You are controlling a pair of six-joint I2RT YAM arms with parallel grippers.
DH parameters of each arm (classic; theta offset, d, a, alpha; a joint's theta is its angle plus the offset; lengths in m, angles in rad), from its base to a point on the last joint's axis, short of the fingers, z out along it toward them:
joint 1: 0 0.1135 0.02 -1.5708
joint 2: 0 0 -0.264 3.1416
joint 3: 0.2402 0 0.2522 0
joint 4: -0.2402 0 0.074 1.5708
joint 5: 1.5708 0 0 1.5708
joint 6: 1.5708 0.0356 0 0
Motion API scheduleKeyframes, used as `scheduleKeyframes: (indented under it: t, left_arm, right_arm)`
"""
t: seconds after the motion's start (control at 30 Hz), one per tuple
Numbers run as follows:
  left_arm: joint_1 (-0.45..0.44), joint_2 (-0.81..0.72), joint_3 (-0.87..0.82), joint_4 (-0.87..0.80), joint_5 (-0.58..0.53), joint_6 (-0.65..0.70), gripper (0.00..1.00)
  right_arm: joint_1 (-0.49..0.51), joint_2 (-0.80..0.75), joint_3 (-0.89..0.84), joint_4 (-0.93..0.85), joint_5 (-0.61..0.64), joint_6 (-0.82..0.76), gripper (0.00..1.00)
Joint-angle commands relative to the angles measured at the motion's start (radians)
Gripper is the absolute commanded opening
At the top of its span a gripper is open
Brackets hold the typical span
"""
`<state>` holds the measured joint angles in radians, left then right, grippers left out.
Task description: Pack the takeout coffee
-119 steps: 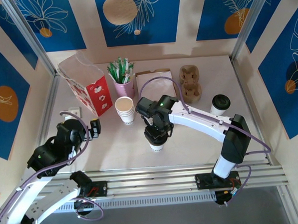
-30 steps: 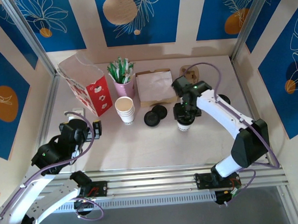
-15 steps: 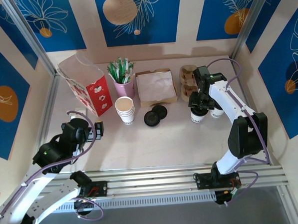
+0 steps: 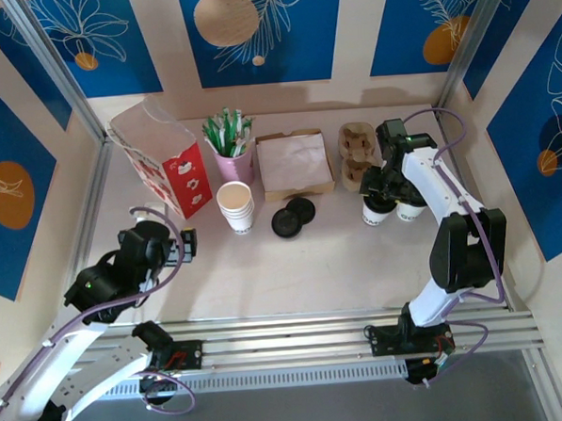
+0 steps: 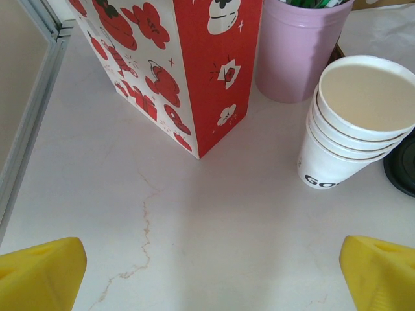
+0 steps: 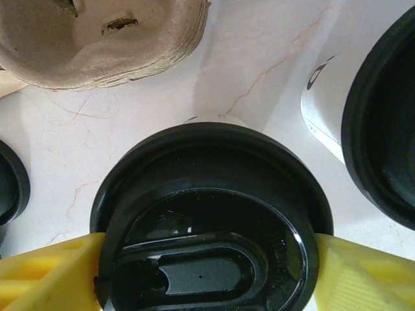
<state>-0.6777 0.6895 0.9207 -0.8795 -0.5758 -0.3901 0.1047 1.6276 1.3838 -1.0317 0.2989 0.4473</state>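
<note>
Right gripper point(image 6: 207, 262) is flanking a small white black-lidded paper cup point(image 6: 214, 168), grip unclear; opening fully before lifting should avoid tipping.

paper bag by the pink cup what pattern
Paper bag: red and white with cartoon prints; left wrist view.

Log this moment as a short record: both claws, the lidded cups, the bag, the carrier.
left claw: open, empty, facing the paper bag and the stack of lidless cups
right claw: fingers flank a lidded coffee cup; grip unclear
second lidded cup: right beside the first
cup carrier: just behind both cups
packing: both lidded cups outside the bag
</note>
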Motion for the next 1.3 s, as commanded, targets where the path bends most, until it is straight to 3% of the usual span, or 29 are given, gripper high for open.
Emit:
scheduleKeyframes:
  t: [0.0,0.33,0.6,0.87,1.03,1.27]
  left_arm:
    - [0.007,-0.002,-0.005,-0.001,0.013,0.011,1.00]
    - [0.006,-0.002,-0.005,0.000,0.017,0.014,1.00]
    - [0.007,-0.003,-0.003,0.001,0.015,0.016,1.00]
    - [0.006,-0.065,-0.005,0.016,-0.031,0.016,1.00]
    - [0.005,-0.094,0.018,-0.019,-0.048,0.011,1.00]
    - [0.006,-0.159,-0.005,-0.086,-0.080,-0.009,1.00]
  right_arm:
    - [0.000,0.016,0.026,-0.005,-0.026,0.004,0.78]
    - [0.003,0.019,0.031,-0.023,0.015,0.008,0.82]
    - [0.005,-0.068,0.058,-0.032,0.061,0.038,0.85]
    - [0.030,-0.215,0.061,0.121,0.017,0.031,0.79]
    - [0.029,-0.091,0.186,0.119,-0.046,0.002,0.74]
    - [0.026,0.164,0.391,0.045,0.005,-0.052,0.70]
